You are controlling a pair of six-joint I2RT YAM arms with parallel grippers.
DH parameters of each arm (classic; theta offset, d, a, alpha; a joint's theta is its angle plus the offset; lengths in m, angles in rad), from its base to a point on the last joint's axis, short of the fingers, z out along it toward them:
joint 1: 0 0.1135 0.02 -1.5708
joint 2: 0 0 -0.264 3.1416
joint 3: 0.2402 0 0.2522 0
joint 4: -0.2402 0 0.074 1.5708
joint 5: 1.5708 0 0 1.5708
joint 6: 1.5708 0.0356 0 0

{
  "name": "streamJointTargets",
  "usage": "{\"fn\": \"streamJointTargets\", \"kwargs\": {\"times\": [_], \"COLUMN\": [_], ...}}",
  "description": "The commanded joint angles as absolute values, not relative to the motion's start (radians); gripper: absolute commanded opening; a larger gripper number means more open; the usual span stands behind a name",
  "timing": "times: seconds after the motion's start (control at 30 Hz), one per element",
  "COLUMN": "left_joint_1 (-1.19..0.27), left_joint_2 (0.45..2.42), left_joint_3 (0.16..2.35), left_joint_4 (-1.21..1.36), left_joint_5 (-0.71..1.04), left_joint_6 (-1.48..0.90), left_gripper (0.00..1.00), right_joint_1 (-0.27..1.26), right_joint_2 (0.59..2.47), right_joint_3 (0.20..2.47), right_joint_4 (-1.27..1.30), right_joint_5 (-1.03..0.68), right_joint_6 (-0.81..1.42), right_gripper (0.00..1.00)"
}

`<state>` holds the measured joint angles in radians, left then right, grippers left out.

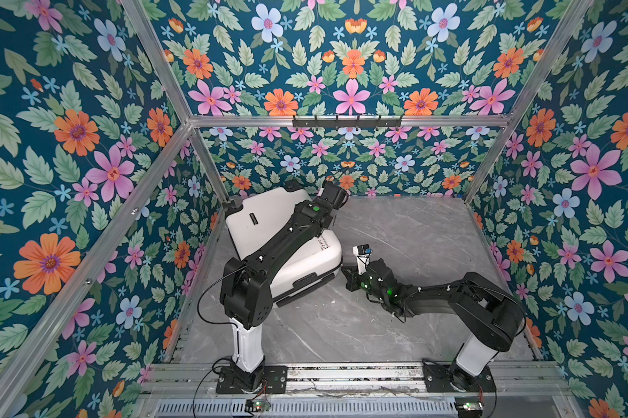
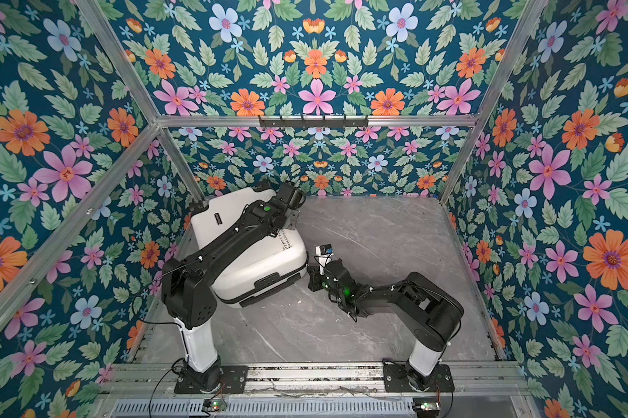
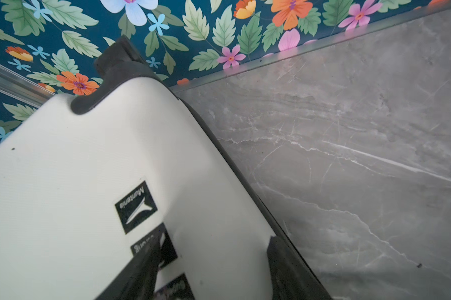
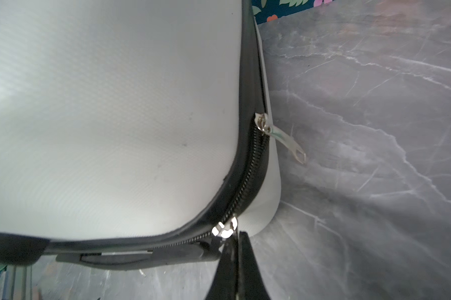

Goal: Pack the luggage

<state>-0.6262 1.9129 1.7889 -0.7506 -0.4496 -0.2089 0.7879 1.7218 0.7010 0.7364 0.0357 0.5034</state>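
As your white suitcase [image 1: 247,239] lies flat, left tool [image 3: 214,242] spread above, right tool [image 4: 236,240] pinching zipper pull [image 4: 227,229], printed text [image 1: 321,243] half-hidden.

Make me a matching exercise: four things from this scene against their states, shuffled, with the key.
Things
1. luggage
2. left pincer
3. right pincer
4. loose zipper pull

States
A. shut on the corner zipper pull
B. dangling free at the luggage's side
C. lying flat, lid down, on the grey table
D. open, above the luggage

Pairs: 1-C, 2-D, 3-A, 4-B
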Motion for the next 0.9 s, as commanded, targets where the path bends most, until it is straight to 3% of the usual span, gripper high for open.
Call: {"fn": "streamJointTargets", "kwargs": {"times": [0.0,0.17,0.43,0.87], "left_joint_1": [-0.629,-0.634,-0.632,-0.657], "left_joint_2": [1.942,1.954,2.005,1.985], "left_joint_3": [1.752,1.743,1.913,1.962], "left_joint_4": [-1.138,-1.130,-1.161,-1.192], "left_joint_5": [-0.240,-0.230,-0.326,-0.368], "left_joint_6": [-0.238,-0.243,-0.276,-0.287], "left_gripper": [0.67,0.68,0.94,0.98], "right_joint_1": [0.749,0.720,0.784,0.937], "right_joint_2": [1.745,1.765,1.726,1.608], "right_joint_3": [0.755,0.792,0.703,0.587], "right_joint_4": [0.704,0.712,0.818,0.856], "right_joint_5": [0.147,0.098,0.047,0.058], "right_joint_6": [0.505,0.512,0.429,0.403], "right_gripper": [0.00,0.00,0.00,0.00]}}
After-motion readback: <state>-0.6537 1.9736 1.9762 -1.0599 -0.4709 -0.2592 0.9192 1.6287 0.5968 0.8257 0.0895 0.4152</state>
